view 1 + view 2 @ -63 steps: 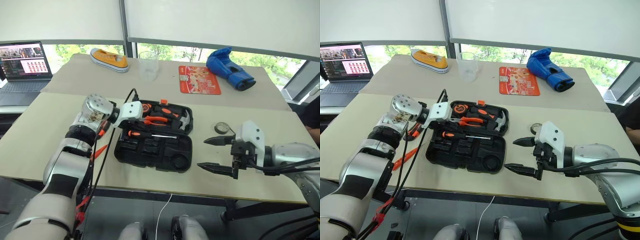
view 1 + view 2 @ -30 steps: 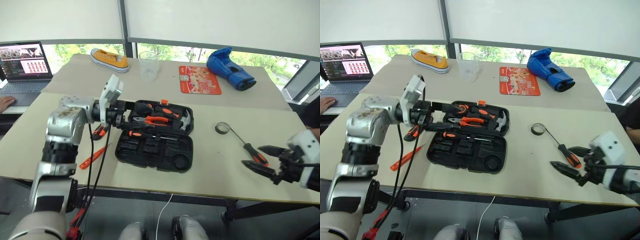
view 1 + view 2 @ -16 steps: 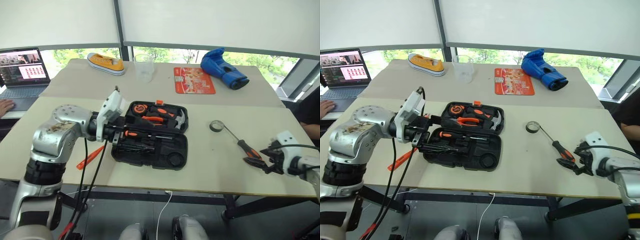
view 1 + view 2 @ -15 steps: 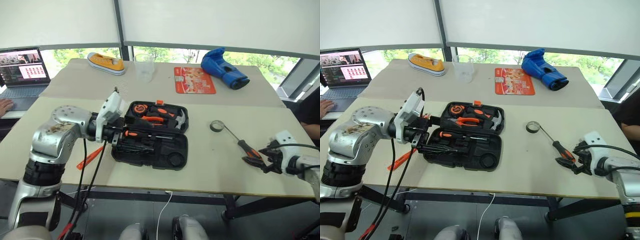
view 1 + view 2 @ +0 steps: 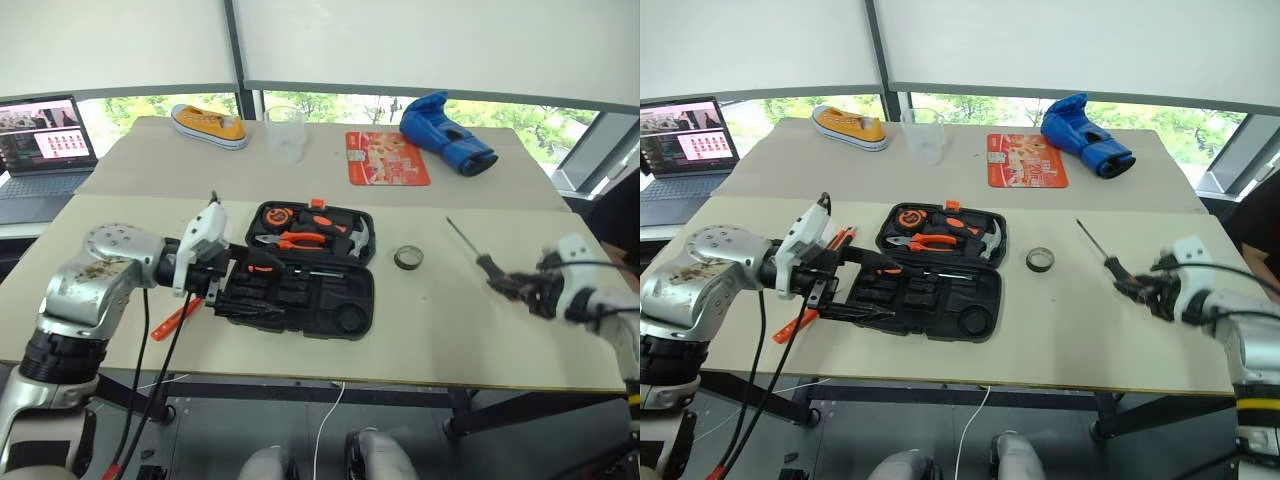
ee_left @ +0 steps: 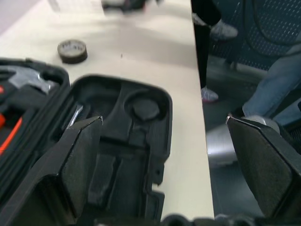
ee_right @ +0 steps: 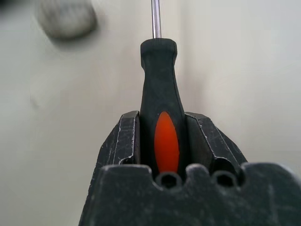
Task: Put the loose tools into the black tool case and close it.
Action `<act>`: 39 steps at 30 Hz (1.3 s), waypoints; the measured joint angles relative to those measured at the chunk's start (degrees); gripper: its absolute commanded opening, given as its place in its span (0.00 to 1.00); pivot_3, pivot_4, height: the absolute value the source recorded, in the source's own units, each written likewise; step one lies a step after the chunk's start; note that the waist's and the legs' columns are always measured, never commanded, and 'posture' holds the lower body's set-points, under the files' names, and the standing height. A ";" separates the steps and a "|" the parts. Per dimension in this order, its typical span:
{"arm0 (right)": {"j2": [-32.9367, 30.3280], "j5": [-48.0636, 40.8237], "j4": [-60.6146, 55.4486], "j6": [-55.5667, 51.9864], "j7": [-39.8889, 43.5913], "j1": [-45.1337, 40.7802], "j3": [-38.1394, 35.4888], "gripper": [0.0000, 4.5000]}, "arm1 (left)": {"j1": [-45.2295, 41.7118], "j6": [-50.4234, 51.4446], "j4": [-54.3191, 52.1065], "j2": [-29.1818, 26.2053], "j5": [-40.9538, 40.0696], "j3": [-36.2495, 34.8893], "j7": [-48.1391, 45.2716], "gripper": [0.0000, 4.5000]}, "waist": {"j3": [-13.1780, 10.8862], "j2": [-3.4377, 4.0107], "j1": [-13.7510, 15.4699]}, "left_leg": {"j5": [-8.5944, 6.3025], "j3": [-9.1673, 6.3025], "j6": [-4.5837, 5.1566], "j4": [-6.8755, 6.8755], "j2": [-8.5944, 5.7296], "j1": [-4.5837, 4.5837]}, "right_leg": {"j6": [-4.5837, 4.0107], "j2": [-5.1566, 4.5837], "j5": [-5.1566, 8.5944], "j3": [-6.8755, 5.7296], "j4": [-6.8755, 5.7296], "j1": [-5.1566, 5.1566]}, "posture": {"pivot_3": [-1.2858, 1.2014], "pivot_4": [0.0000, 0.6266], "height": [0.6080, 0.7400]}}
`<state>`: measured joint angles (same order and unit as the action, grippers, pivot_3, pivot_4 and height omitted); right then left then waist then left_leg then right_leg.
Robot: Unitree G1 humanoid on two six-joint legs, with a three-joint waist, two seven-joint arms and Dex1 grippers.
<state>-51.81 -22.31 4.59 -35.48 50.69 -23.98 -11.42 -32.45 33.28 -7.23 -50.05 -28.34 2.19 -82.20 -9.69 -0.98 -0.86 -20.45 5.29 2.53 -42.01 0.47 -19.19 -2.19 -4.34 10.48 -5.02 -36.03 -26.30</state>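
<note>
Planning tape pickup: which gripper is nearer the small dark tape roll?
Right. Right gripper, shut on a screwdriver, is nearer the tape roll; open left gripper is across the black case.

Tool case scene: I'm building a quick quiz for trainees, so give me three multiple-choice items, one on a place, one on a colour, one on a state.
1. Where does the tape roll lie?
A. inside the case
B. on the table right of the case
C. beside the laptop

2. What colour is the glove on the far table?
A. blue
B. red
C. green

3. What is the right gripper doing?
A. hanging open
B. gripping the tape roll
C. clamping a screwdriver handle

Answers: 1 B, it sits on bare table past the case's right edge. 2 A, plainly blue. 3 C, the wrist view shows both fingers against the handle.
</note>
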 measured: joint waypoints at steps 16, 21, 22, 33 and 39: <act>15.66 13.00 -4.10 5.15 12.26 -21.59 35.96 0.23 | 4.96 -2.77 3.66 -5.69 0.20 -4.68 1.16 1.00 | -0.03 -0.04 1.38 | -0.09 -0.16 0.16 0.03 -0.31 -0.48 | -0.46 -0.10 -0.23 -0.70 0.00 -0.12 | 0.52 0.24 0.88; 19.05 17.15 0.87 7.74 11.81 -23.02 37.65 0.23 | 5.33 -2.68 2.95 -5.83 -0.20 -5.07 2.39 1.00 | -0.03 -0.04 0.83 | -0.08 -0.28 0.15 0.04 -0.26 -0.66 | -0.44 -0.04 -0.23 -1.08 0.12 -0.15 | 0.52 0.24 0.88; 19.44 17.60 1.69 7.85 11.76 -23.04 37.70 0.23 | 5.33 -2.67 2.83 -5.83 -0.28 -5.07 2.59 1.00 | -0.03 -0.04 0.75 | -0.08 -0.29 0.14 0.05 -0.26 -0.67 | -0.45 -0.04 -0.22 -1.19 0.12 -0.15 | 0.52 0.24 0.88; 19.44 19.35 3.31 8.80 12.78 -22.94 36.88 0.23 | 3.57 -2.77 3.00 -5.73 -0.25 -4.63 3.02 1.00 | -0.03 -0.04 0.06 | -0.03 -0.34 0.05 0.02 -0.24 -0.58 | -0.50 -0.10 -0.17 -1.40 0.14 -0.09 | 0.52 0.24 0.88; 18.79 19.26 3.22 7.27 12.93 -22.46 36.05 0.51 | 2.57 -3.03 3.86 -4.70 0.04 -3.26 2.84 1.00 | -0.03 -0.04 0.04 | -0.02 -0.33 0.03 0.02 -0.23 -0.55 | -0.52 -0.10 -0.16 -1.37 0.10 -0.09 | 0.52 0.24 0.88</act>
<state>-33.02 -3.06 7.81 -28.21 63.62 -46.45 24.63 -29.89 30.25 -3.37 -54.75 -28.30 -1.07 -79.36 -9.72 -1.01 -0.82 -20.47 4.96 2.56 -42.00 0.24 -19.74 -2.71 -4.44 10.32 -6.39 -35.93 -26.39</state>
